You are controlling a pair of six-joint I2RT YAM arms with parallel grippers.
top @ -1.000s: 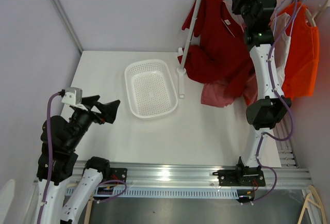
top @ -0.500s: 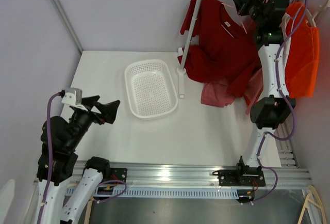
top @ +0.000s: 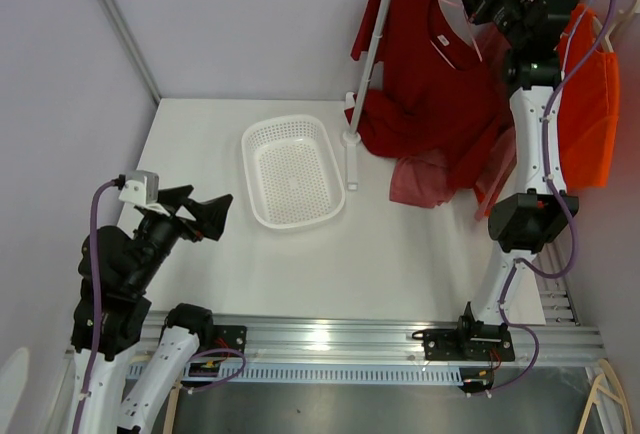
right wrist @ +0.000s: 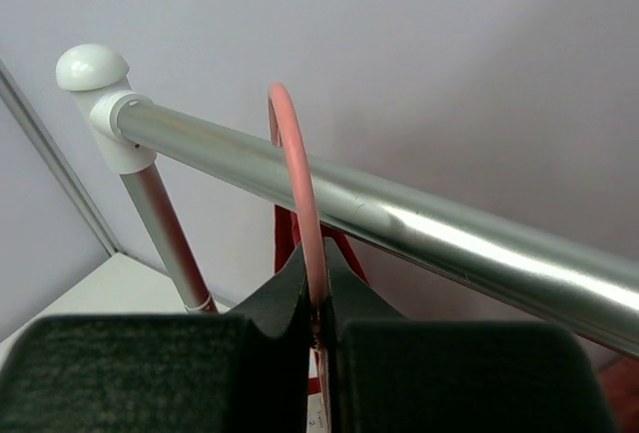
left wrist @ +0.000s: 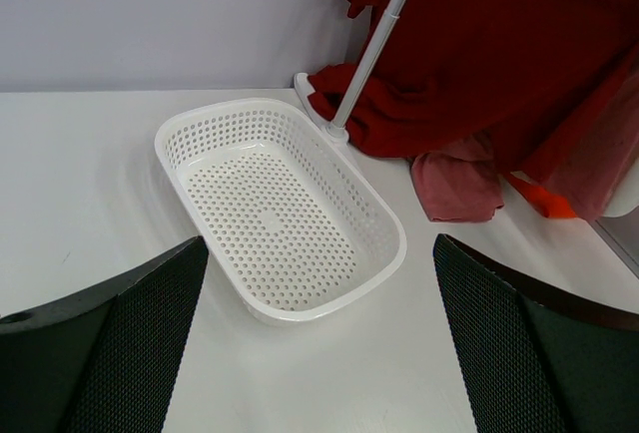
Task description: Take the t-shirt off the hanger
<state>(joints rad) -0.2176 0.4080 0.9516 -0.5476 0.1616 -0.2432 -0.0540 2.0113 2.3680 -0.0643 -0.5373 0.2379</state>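
Pinching the pink hanger hook on the rail, right gripper clamped, left gripper spread wide.

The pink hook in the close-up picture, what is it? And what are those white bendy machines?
The white machines are two robot arms, each ending in a two-finger hand. One picture looks down from above. The other two come from little cameras on the wrists. The pink hook is the top of a clothes hanger, hung over the shiny metal rail. The right hand is shut on it, up by the dark red t-shirt that it should take off. The left hand is open and holds nothing. On the white table lies a white plastic basket full of holes.
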